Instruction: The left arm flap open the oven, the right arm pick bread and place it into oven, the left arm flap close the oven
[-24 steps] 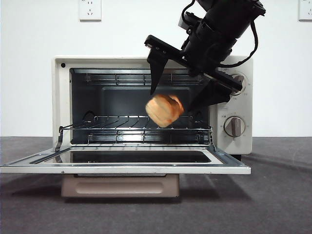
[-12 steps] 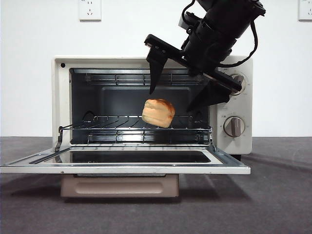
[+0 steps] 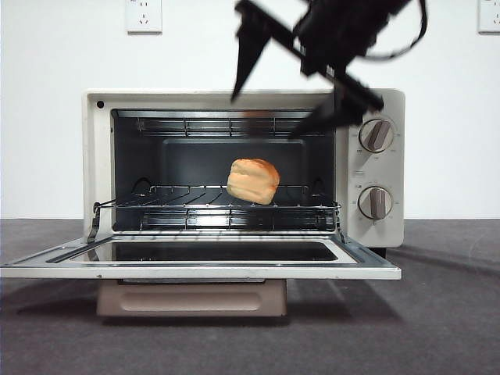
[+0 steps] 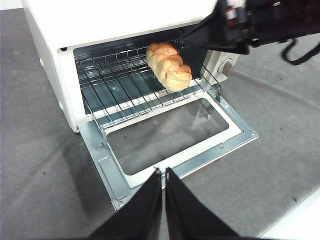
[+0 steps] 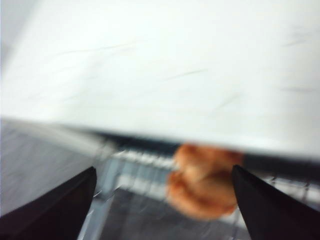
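Front view: bread (image 3: 253, 180) mid-rack (image 3: 195, 205), clear all round.

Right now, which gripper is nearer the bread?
Right. The right gripper hangs open above the bread at the oven's top edge; the left gripper waits shut beyond the open door.

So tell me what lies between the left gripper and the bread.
In the left wrist view, the oven's open door, lying flat with its glass pane, and the front of the wire rack lie between the left gripper and the bread.
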Tool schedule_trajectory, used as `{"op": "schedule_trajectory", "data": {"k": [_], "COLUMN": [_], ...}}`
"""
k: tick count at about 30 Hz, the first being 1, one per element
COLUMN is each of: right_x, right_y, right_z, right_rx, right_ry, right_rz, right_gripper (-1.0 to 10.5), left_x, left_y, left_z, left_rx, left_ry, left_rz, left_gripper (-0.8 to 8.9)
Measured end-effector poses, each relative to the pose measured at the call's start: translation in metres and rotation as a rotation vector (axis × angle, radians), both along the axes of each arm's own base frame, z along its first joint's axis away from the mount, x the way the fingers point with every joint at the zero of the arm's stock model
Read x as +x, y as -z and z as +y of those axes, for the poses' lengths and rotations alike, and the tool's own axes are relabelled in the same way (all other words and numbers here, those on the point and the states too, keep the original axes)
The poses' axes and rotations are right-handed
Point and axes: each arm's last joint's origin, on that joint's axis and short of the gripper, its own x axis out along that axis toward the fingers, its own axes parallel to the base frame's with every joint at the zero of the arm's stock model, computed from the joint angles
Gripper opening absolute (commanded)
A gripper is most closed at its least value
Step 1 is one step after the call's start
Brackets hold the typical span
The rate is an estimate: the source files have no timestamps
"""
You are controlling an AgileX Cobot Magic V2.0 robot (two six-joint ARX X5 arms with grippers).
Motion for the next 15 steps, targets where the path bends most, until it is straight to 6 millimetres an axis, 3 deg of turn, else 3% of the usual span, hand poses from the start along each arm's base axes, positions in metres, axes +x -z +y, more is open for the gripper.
{"op": "schedule_trajectory", "data": {"k": [7,15], "right_x": [-0.051,-0.119], "right_y": [-0.028,-0.061], "right_z": [-0.017,-0.070], "right_rx": [-0.064,-0.187], "right_ry": [-0.153,-0.264], "right_rz": [0.059,0.010], "right_gripper": [4.3,4.3], "left_x": [0.004,0.023], "left_y": [0.001,0.003], "left_z": [-0.003,-0.024], "left_rx": [-0.013,-0.065], "left_ry": [-0.050,-0.036], "left_rz": [0.028,0.164], "left_gripper": [0.15,0.13]}}
